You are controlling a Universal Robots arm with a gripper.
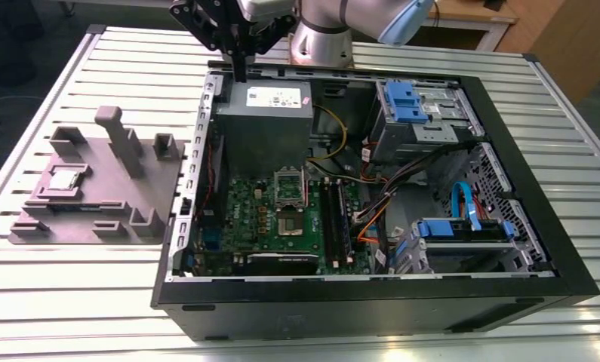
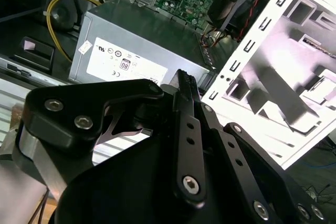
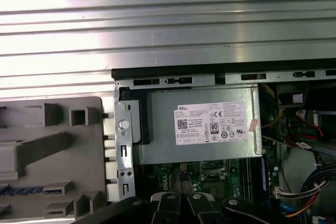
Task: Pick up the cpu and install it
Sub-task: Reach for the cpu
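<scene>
The cpu (image 1: 63,179), a small silver-grey square chip, lies in a recess on the grey fixture plate (image 1: 113,207) at the exterior view's left, outside the computer case. My gripper (image 1: 241,73) hangs over the case's back left corner, above the power supply (image 1: 264,113), far from the cpu. Its fingers are shut together with nothing between them, as the second wrist view also shows for the gripper (image 2: 184,80). The motherboard's open cpu socket (image 1: 290,202) sits in the middle of the case.
The open black computer case (image 1: 541,226) lies on a slatted metal table (image 1: 88,286). Inside are drive cages with blue clips (image 1: 420,105), cables (image 1: 380,204) and memory slots. The fixture plate carries tall grey posts (image 1: 118,139). The arm's base (image 1: 320,38) stands behind the case.
</scene>
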